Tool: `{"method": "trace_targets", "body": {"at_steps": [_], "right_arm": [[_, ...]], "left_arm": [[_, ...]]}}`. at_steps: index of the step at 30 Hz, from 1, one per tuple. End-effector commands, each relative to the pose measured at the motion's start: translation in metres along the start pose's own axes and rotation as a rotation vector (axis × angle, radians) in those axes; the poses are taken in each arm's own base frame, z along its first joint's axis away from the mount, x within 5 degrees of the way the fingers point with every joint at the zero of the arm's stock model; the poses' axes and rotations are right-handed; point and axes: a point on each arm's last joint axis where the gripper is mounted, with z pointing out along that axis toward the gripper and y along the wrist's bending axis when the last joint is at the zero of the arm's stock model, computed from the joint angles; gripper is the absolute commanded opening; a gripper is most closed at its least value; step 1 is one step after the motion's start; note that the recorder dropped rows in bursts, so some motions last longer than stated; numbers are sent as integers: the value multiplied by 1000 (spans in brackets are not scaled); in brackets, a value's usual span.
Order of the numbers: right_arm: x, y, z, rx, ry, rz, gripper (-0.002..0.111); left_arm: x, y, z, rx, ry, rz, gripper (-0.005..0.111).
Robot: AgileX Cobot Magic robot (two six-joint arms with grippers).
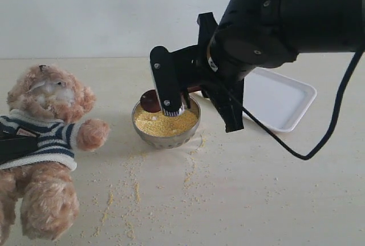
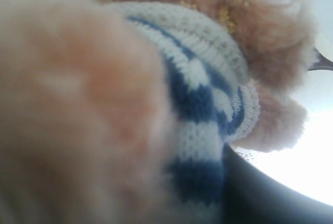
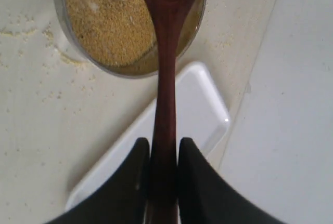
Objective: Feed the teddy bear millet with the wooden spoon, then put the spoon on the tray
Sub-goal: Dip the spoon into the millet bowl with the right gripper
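The teddy bear (image 1: 48,120) sits at the left in its striped sweater, facing the steel bowl. My left gripper (image 1: 12,146) is shut on its body at the sweater. In the left wrist view the teddy bear (image 2: 208,94) fills the frame, with only one dark finger (image 2: 270,198) showing. My right gripper (image 1: 197,95) is shut on the wooden spoon (image 3: 166,78) by its handle. The spoon's small bowl (image 1: 150,101) hangs at the far left rim, just above the millet (image 1: 164,123). The white tray (image 1: 279,100) lies behind and right of the bowl, under the right arm.
The steel bowl (image 1: 165,138) stands mid-table. Loose millet grains (image 1: 134,183) lie scattered on the pale tabletop in front of it and beside the bear's legs. A black cable (image 1: 319,143) loops down from the right arm and back up to its gripper.
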Motion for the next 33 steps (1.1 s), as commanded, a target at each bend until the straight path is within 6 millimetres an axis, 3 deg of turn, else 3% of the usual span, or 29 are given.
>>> {"method": "trace_targets", "body": {"at_steps": [1, 7, 15, 22, 30, 33], "right_arm": [[5, -1, -2, 21, 57, -49, 0], [-17, 11, 0, 2, 46, -101, 0], [-16, 14, 5, -20, 83, 3, 0], [-17, 20, 17, -54, 99, -86, 0], [-12, 8, 22, 87, 162, -80, 0], [-8, 13, 36, 45, 202, -103, 0]], "left_arm": [[-2, 0, 0, 4, -19, -20, 5], [-3, 1, 0, -9, -32, -31, 5], [-3, 2, 0, -21, -31, -28, 5], [-3, 6, 0, -61, -37, -29, 5], [-4, 8, -1, -82, -40, -29, 5], [-4, 7, -1, -80, -39, -29, 5]]}}
